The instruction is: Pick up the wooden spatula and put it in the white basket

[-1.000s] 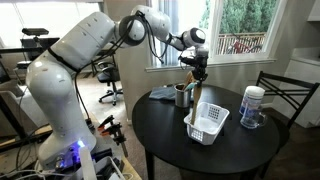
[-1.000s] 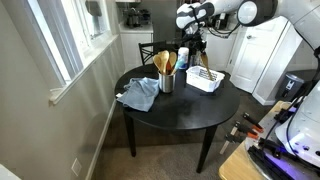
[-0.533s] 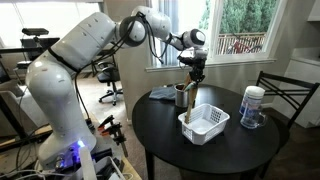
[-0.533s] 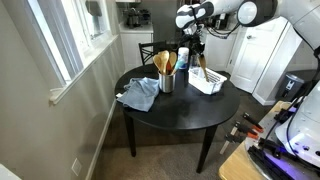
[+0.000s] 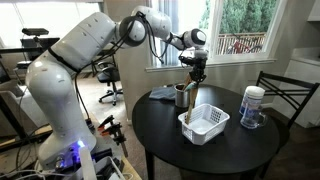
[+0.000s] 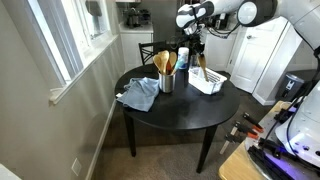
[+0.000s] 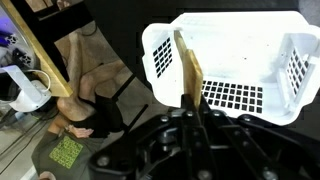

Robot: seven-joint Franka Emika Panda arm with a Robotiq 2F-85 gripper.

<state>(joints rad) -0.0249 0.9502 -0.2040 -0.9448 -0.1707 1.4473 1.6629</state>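
The wooden spatula is pale tan and hangs handle-down from my gripper, which is shut on its head. Its lower end reaches down into the white basket beside one slotted end wall. In both exterior views the gripper hovers above the basket on the round black table, with the spatula nearly upright between them.
A silver utensil cup holding more wooden utensils stands next to the basket. A blue cloth lies by the cup. A white tub with a blue label stands at the table's far side. A black chair is behind.
Over the last second the spatula moved slightly. Little has moved in the last half second.
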